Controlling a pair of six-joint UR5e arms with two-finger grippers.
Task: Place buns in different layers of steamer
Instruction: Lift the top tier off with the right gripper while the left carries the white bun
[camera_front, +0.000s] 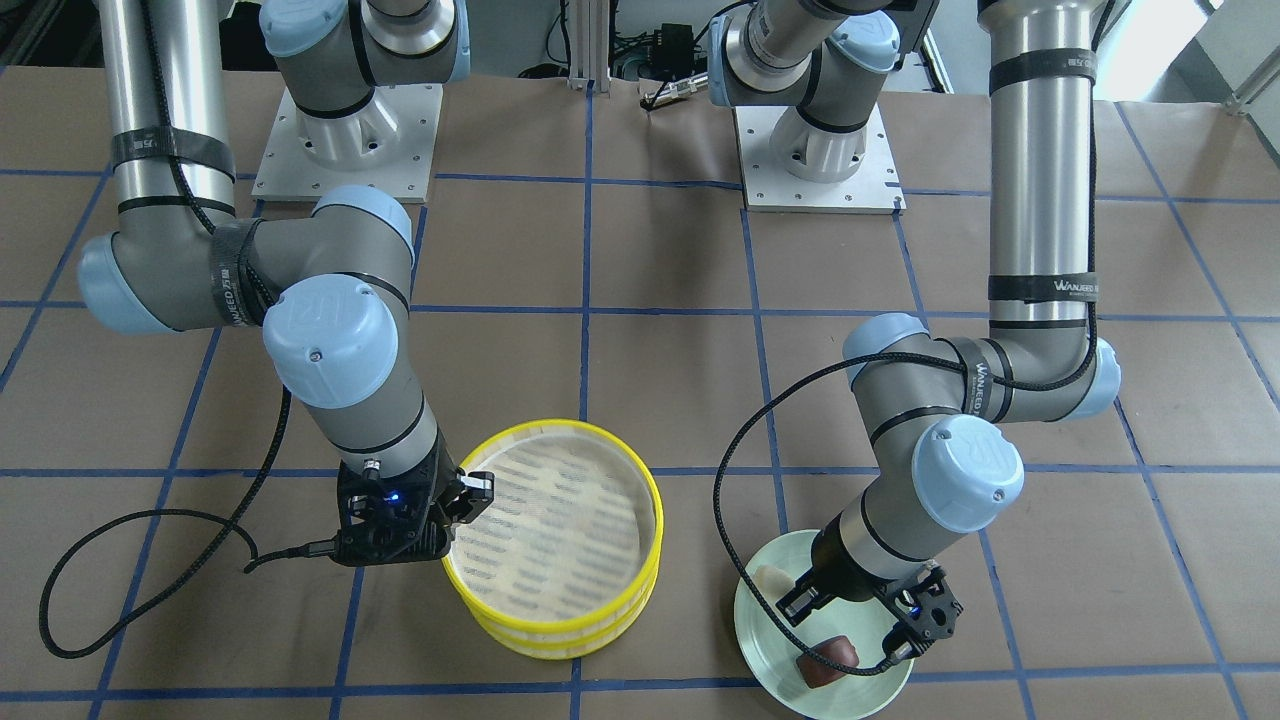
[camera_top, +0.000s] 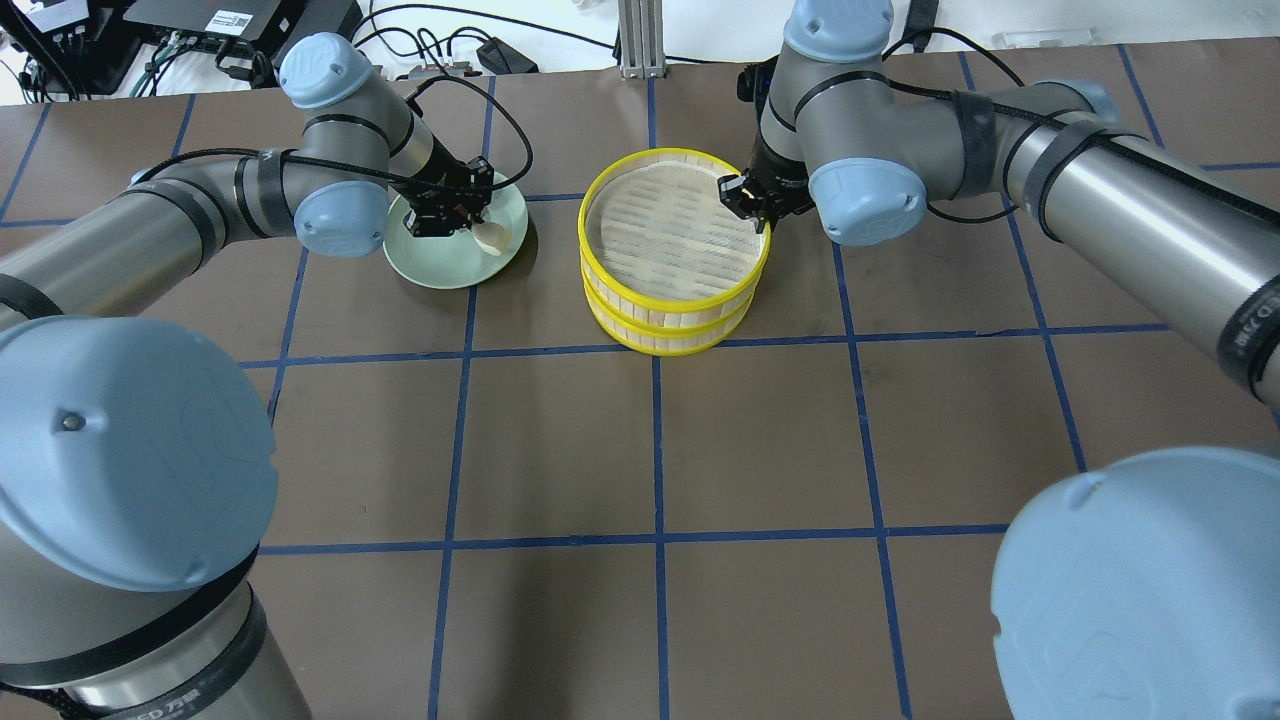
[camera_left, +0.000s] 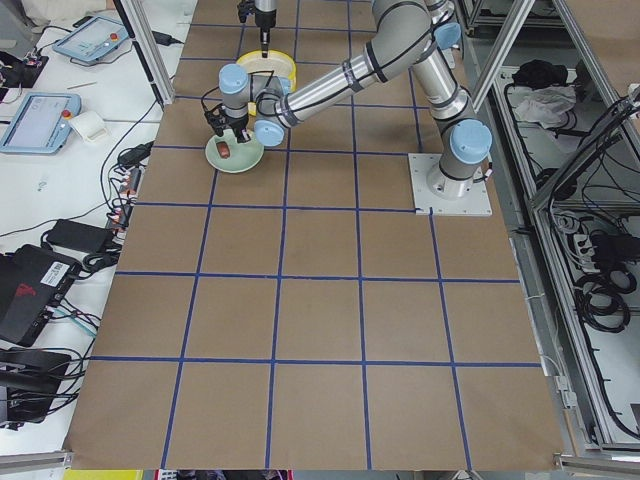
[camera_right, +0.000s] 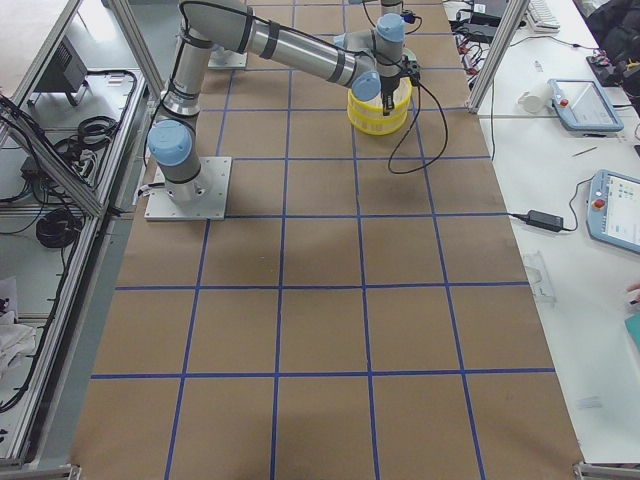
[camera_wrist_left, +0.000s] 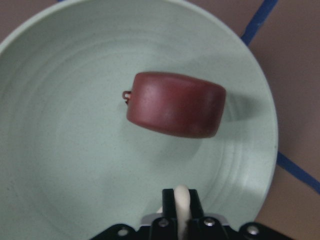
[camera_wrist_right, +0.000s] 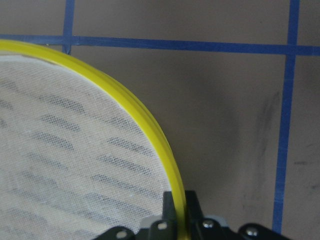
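The left tool (camera_front: 852, 622) partly hides the cream-white bun (camera_front: 768, 577); the upper tray (camera_front: 657, 520) covers the lower tray (camera_front: 560, 645).

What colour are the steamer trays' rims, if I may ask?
Bright yellow, on both steamer trays; best in the exterior front-facing view.

Front cam looks steeply down from operators' side; overhead cam opposite. Side cams far off at table (camera_left: 320, 320) ends. Wrist cams v. close: left over plate (camera_wrist_left: 60, 150), right at steamer (camera_wrist_right: 150, 131) rim. Ext. views share both.
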